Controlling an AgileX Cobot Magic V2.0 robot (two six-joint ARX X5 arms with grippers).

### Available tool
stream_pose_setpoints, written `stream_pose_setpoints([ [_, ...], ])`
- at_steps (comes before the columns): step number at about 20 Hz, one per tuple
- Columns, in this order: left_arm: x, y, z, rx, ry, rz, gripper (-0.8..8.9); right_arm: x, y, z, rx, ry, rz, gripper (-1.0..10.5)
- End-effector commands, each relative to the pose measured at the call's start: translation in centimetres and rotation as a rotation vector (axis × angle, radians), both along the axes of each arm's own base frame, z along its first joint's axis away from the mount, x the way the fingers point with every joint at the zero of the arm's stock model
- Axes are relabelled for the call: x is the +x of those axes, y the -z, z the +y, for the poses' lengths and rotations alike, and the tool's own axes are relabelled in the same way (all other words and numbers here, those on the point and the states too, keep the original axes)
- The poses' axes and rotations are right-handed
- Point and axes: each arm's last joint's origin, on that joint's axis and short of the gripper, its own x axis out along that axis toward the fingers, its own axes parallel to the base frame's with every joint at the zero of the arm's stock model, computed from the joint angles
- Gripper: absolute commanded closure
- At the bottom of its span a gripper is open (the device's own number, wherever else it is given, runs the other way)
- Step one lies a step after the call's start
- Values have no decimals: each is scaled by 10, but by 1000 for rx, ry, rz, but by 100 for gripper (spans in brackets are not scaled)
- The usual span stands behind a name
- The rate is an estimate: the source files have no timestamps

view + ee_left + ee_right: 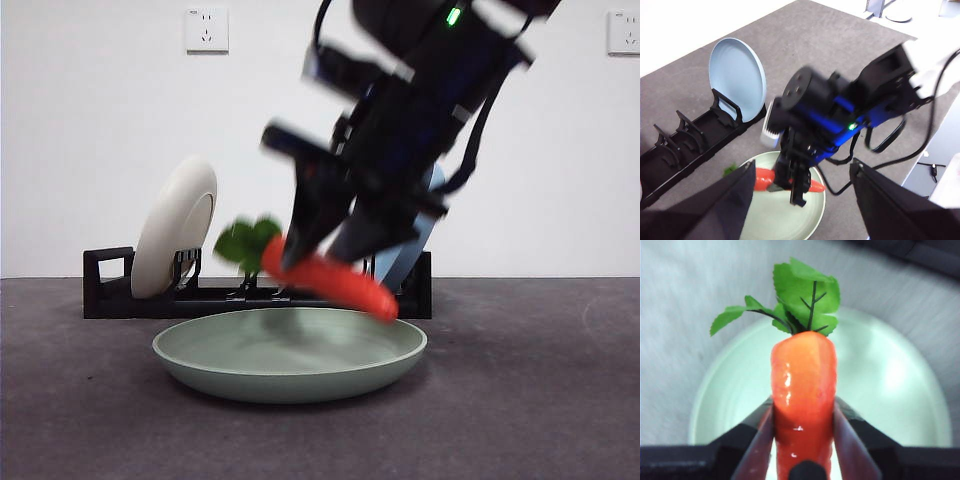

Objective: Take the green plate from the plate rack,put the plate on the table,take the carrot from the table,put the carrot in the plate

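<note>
The green plate (290,352) lies flat on the dark grey table (80,400), in front of the black plate rack (110,290). My right gripper (320,262) is shut on the orange carrot (335,283) and holds it tilted just above the plate, its green leaves (247,243) pointing left. In the right wrist view the carrot (802,390) sits between my jaws over the plate (890,385). The left wrist view shows the right arm (805,150) above the plate (785,215) with the carrot (762,179). My left gripper (800,200) is open, high above the table.
A cream-white plate (175,228) stands in the rack at the left. A blue plate (737,79) stands in the rack at the other end, mostly hidden behind the arm in the front view. Cables (885,145) hang from the right arm.
</note>
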Motion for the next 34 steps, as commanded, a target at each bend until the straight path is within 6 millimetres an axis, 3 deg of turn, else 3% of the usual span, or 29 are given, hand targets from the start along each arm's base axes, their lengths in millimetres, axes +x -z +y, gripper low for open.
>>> stream_pose_setpoints([
  [1, 0, 2, 0, 10, 0, 3, 491, 2, 21, 7, -30, 2, 41, 959],
  [4, -1, 3, 1, 25, 0, 12, 491, 5, 41, 10, -62, 1, 79, 959],
  [7, -1, 4, 1, 30, 0, 15, 491, 6, 44, 10, -68, 1, 86, 955],
  [9, -1, 4, 1, 31, -2, 14, 491, 5, 43, 11, -65, -1, 85, 846],
  [11, 0, 4, 2, 38, -27, 2, 491, 4, 39, 10, -58, -2, 78, 656],
  [14, 0, 4, 2, 43, -46, -6, 491, 2, 24, 8, -34, -3, 51, 483],
  [19, 0, 4, 2, 43, -45, -6, 491, -15, -24, -7, 6, -3, -3, 469],
  [22, 0, 4, 2, 50, -45, -2, 491, -39, -63, -28, 21, -8, -15, 470],
  [26, -2, 10, 5, 108, -40, 31, 495, -86, -104, -70, -9, -10, 23, 474],
  [30, -4, 17, 10, 181, -38, 81, 500, -134, -127, -112, -26, -21, 65, 478],
  [34, -8, 22, 11, 212, 34, 155, 510, -169, -138, -139, 43, -93, 118, 501],
])
